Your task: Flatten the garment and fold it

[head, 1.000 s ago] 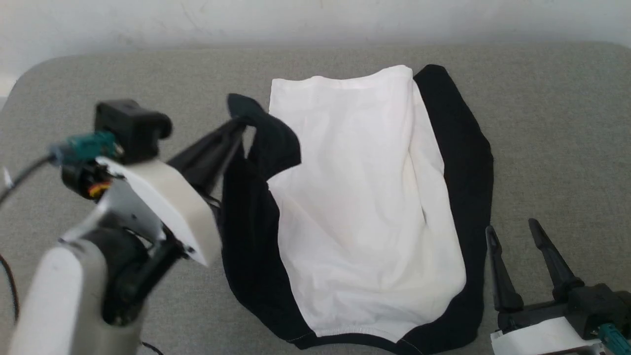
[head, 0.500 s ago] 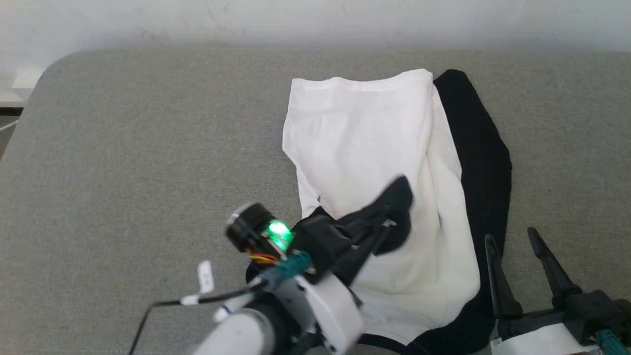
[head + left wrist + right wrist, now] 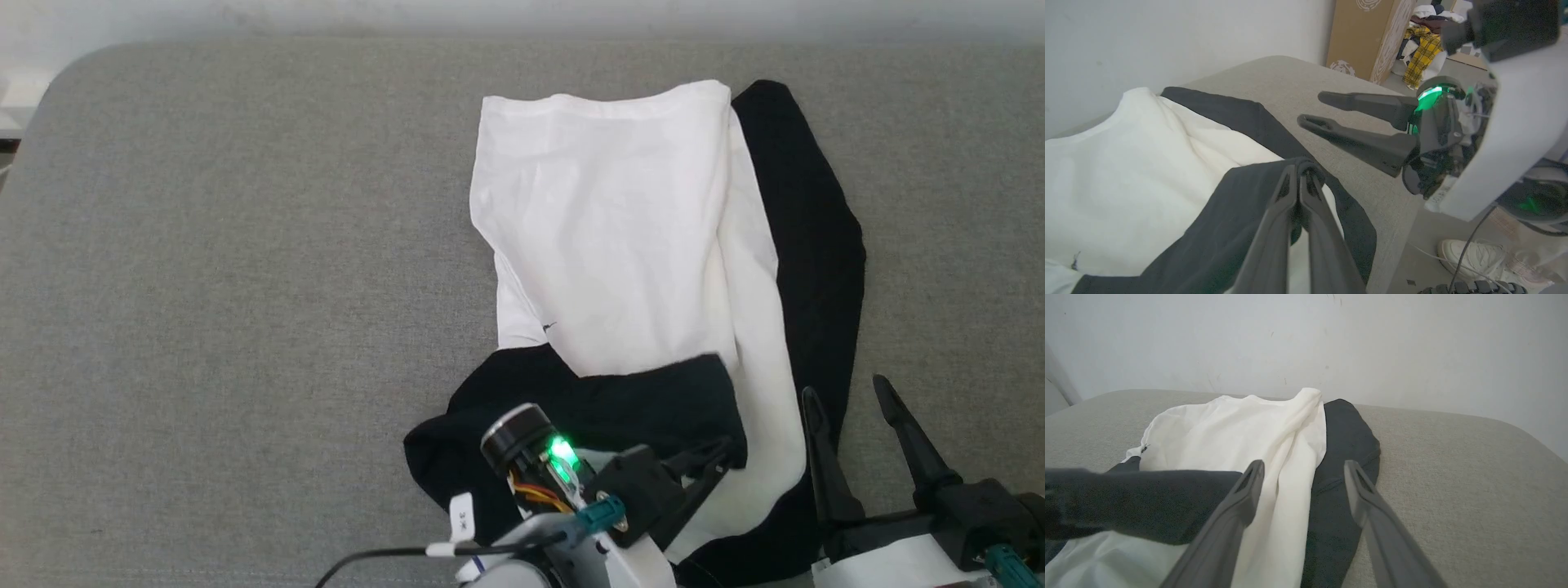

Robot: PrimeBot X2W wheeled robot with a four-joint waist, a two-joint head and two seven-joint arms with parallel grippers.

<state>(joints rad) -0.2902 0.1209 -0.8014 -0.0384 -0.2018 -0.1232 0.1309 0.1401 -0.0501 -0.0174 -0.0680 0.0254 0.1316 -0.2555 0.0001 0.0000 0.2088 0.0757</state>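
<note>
Black cloth of one sleeve (image 3: 637, 400) lies across the near end of the white body, pinched in the closed left gripper (image 3: 717, 457), apparently to fold it inward. The garment (image 3: 620, 229) rests on the grey tabletop (image 3: 245, 286). The right gripper (image 3: 845, 392) hovers wide apart and empty beside its right edge, probably ready for the other side.

No readable text or labels

The garment (image 3: 620, 229) is recorded as soft matt cloth; the desk (image 3: 245, 286) is covered in coarse woven fabric; the right end effector (image 3: 845, 389) is matt dark plastic.
</note>
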